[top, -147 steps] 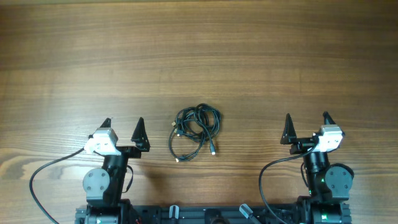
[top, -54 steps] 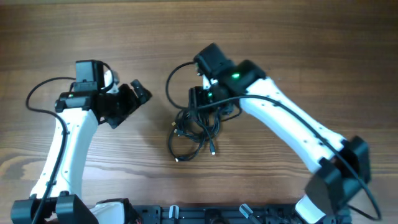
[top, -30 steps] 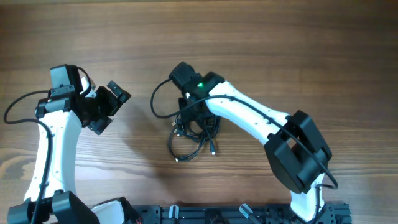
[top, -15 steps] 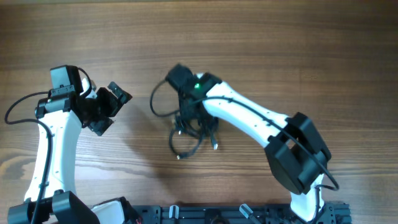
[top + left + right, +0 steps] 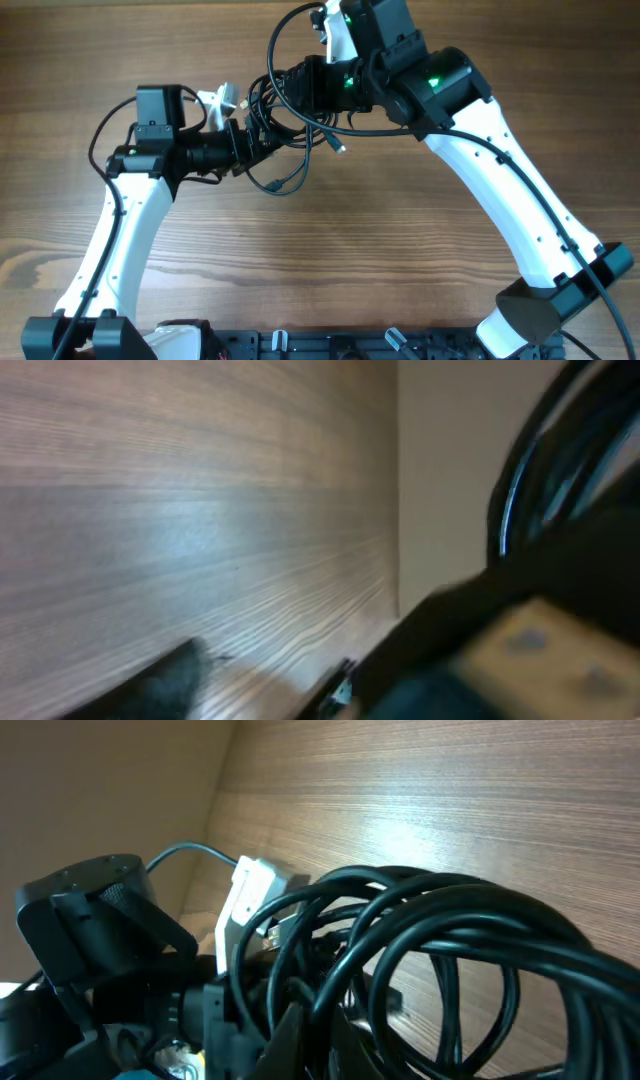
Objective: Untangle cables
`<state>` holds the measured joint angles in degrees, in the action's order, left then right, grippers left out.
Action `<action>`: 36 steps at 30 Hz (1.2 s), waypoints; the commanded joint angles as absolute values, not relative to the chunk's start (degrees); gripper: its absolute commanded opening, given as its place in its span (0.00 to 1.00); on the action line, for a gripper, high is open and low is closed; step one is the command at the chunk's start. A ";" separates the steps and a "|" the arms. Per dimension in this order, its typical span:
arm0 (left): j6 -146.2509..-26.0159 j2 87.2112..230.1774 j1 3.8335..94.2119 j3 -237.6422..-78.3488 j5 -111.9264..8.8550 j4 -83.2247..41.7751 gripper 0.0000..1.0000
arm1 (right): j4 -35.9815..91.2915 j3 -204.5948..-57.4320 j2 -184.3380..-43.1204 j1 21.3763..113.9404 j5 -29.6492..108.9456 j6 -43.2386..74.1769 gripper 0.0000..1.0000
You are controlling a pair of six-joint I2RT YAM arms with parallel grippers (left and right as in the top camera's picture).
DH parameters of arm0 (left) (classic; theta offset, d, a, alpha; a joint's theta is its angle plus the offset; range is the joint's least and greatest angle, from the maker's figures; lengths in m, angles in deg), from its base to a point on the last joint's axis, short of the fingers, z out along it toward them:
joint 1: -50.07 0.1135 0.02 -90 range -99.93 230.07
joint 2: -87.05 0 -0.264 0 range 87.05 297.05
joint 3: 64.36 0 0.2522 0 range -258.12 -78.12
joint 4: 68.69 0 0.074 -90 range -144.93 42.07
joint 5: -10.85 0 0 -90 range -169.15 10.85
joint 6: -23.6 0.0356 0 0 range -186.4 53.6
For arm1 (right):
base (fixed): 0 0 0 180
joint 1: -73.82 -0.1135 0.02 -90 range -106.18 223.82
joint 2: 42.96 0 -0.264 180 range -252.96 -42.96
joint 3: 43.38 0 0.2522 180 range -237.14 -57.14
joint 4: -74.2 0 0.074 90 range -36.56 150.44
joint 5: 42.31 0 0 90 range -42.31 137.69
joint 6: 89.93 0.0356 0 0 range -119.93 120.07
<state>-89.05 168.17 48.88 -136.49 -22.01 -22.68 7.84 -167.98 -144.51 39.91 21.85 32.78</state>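
**Item:** cables (image 5: 452, 910), several thin black cords gathered in one tangled bundle. **Location:** far half of the wooden table (image 5: 430, 270), left of centre, between the two arms. The bundle appears raised off the surface, with a slack loop (image 5: 286, 187) drooping toward the near side and one plug end (image 5: 341, 148) dangling on the right. **Holder:** right gripper (image 5: 292, 92), reaching in from the right, jaws fully closed and, by the look of it, clamped on the upper part of the bundle. Its wrist view is filled with overlapping coils close to the lens. **Second effector:** left gripper (image 5: 252, 138), pointed rightward at the bundle's left edge, touching or just beside the cords. Its jaws stand mostly open and are closing, but whether any strand lies between them cannot be told: the overhead view is crowded there, and the left wrist view is a blur of wood grain and dark shapes. **Step in hand, as judged:** bundle picked up and presented, second arm placed to take a strand. No cord is separated yet, so the task is at an early stage. **Next move calls for:** left jaws closing on a single cord rather than several, ideally near a free end. A slow pull away from the right grip should follow, so that loops slide out instead of cinching into a knot.
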 commanded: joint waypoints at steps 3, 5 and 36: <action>-97.16 168.39 48.42 -137.28 -35.03 -21.65 0.18 | 7.27 -168.77 -144.10 40.41 24.14 32.69 0.04; -97.16 168.39 48.42 -137.28 -43.34 -19.18 0.13 | 3.84 -168.77 -144.10 41.90 34.96 33.92 0.04; -98.30 168.45 38.24 -137.28 -32.63 -31.36 0.57 | 14.99 -165.36 -144.86 44.11 26.17 52.93 0.04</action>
